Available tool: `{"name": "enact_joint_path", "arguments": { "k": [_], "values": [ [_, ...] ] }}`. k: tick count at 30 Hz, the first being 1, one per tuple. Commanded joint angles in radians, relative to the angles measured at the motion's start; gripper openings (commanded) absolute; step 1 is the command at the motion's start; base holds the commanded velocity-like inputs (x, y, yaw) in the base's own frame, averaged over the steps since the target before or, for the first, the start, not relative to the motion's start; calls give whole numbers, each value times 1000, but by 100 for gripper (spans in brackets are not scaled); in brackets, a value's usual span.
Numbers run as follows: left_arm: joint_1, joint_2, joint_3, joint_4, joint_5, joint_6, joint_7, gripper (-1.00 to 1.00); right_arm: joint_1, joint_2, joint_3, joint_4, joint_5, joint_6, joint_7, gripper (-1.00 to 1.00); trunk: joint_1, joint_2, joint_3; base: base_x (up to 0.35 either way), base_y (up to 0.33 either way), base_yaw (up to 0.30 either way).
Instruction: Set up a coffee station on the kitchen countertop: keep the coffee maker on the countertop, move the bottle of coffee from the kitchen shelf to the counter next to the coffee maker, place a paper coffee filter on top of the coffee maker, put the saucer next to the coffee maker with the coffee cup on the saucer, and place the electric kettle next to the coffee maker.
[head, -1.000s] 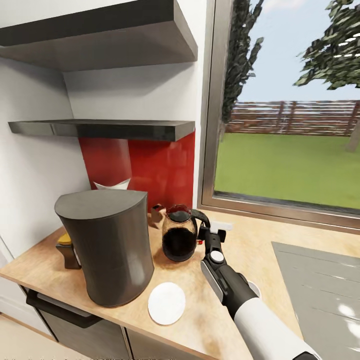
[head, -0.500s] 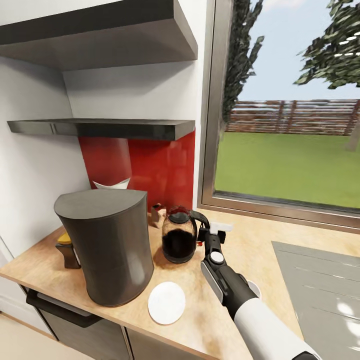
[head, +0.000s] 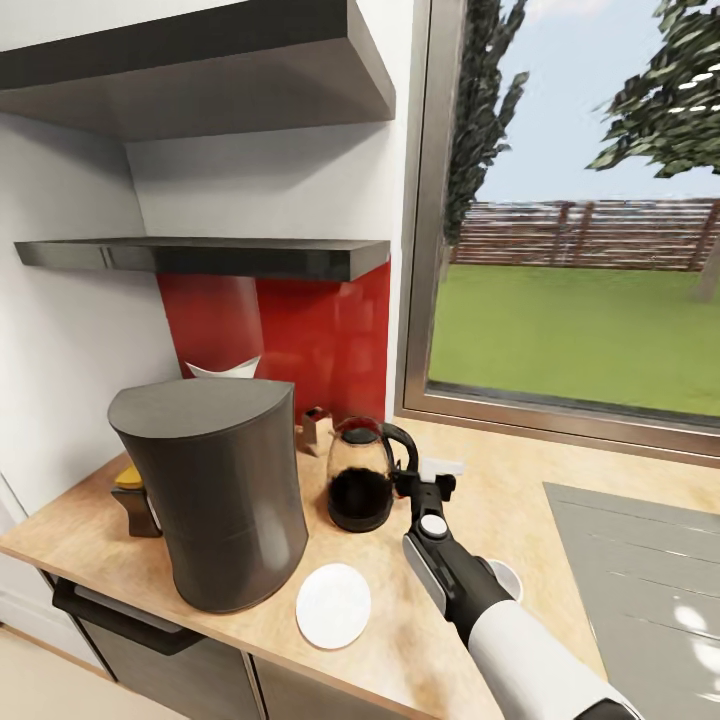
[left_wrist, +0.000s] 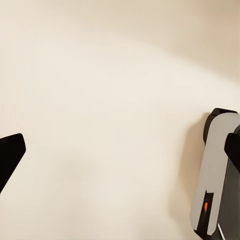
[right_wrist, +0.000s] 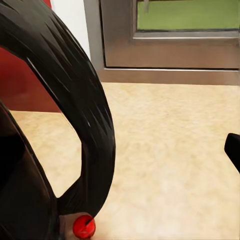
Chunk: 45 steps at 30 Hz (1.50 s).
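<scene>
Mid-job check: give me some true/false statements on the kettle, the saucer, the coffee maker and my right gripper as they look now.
1. The kettle stands on the counter, right of the coffee maker. True.
2. The saucer lies on the coffee maker. False: it lies flat on the counter in front of it.
3. The right gripper is at the kettle's handle. True.
4. A cup sits on the saucer. False: the saucer is bare.
5. The kettle lies on its side. False: it is upright.
</scene>
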Motion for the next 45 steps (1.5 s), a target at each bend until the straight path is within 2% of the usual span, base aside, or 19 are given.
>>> {"name": "enact_joint_path", "arguments": {
  "k": [1,18,40,45],
  "values": [
    [0,0,9,-2,-7,-2,-6,100,-1,0,4,2,-11,-8,-5,100,1,-2,-2,0,0,0],
    [0,-4,9,-3,-7,-1,-6,100,-1,0,4,1,-11,-8,-5,100,1,-2,-2,-6,0,0],
    [0,-5,9,-3,-7,-2,-6,100,-1,0,4,-3,-11,-7,-5,100,1,-2,-2,-292,-57,0],
    [0,-9,8,-2,-9,-2,-8,100,-2,0,-8,-17,-6,-4,-10,100,1,-2,-2,-135,0,0]
  ]
}}
